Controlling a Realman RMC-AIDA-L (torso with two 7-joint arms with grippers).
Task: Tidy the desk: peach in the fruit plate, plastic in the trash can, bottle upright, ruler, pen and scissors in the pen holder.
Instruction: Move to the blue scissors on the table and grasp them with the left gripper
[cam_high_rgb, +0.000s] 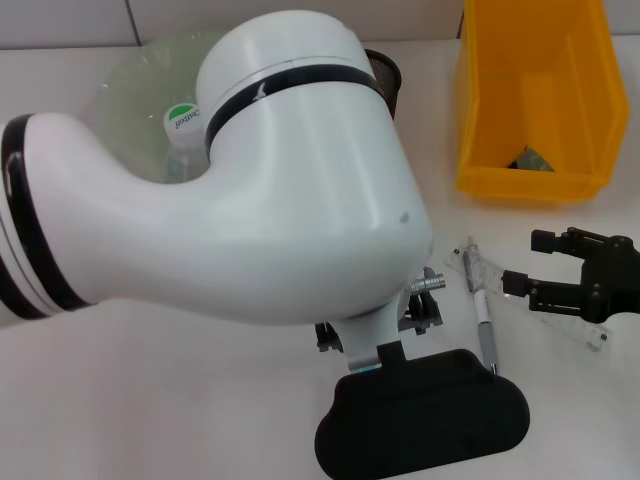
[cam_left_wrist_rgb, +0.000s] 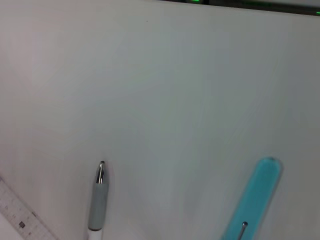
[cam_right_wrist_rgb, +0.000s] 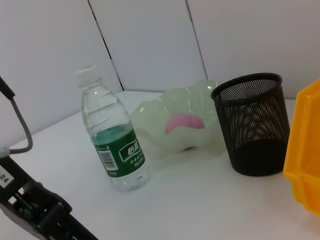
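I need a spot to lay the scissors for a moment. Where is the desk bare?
Bare desk lies in front of the yellow bin, between it and the right gripper, and beside the bottle toward the pen holder. It is crowded around the pen and ruler.

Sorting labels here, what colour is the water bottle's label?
Green with white print on the water bottle, clearest in the right wrist view.

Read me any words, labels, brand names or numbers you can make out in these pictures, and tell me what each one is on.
"04": white tag at the right wrist view's edge.
Bottle, green label: white characters and a barcode, too blurred to read.
Bottle cap: green print, too small to read.
Ruler: graduation marks only, no legible numbers.
Nothing else carries text.
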